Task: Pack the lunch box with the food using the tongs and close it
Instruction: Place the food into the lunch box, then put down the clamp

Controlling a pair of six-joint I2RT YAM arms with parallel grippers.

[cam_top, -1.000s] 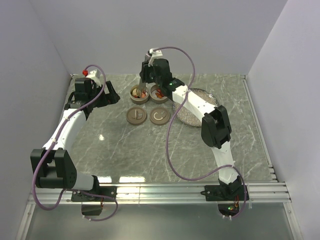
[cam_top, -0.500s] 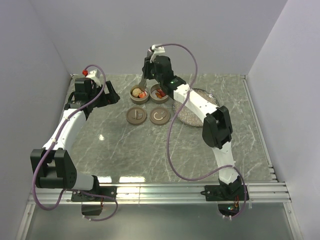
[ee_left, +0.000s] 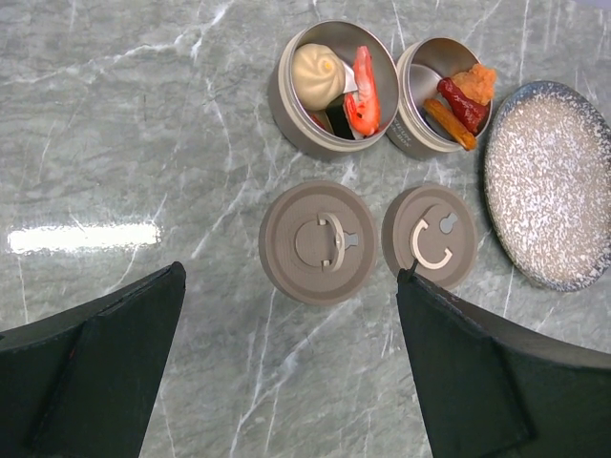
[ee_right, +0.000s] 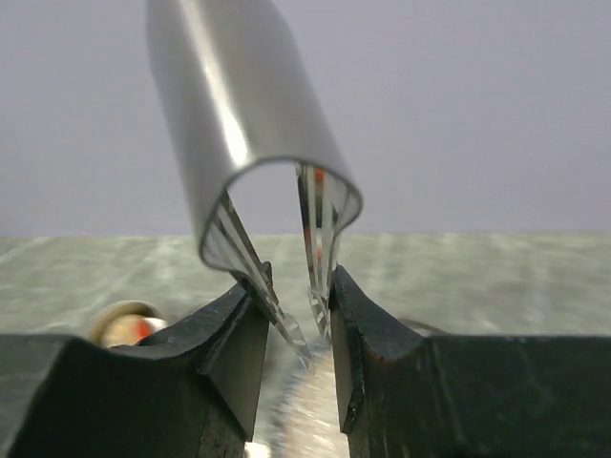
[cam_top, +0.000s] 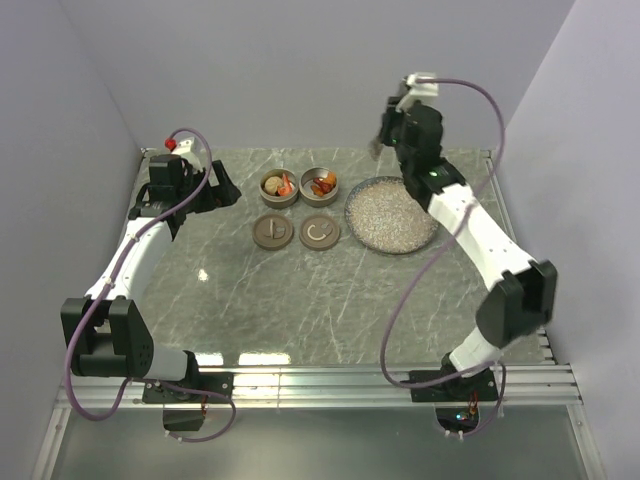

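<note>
Right pincer (ee_right: pixel 298 324) clamped on tongs (ee_right: pixel 239 105) — arms of tongs pinched between its fingers, bend toward wrist camera; held high over far right of desk (ee_left: pixel 115 114), behind plate (ee_left: pixel 549 181). Left pincer (ee_left: pixel 288 286) wide open, gripping nothing, hovering over left of desk. Food (ee_left: pixel 329 76) in two open tins — bun, shrimp, dark block in left tin (ee_left: pixel 286 110); orange-red bits in right tin (ee_left: pixel 412 138). Two lids (ee_left: pixel 318 241) flat on desk just before tins; plate right of tins.
</note>
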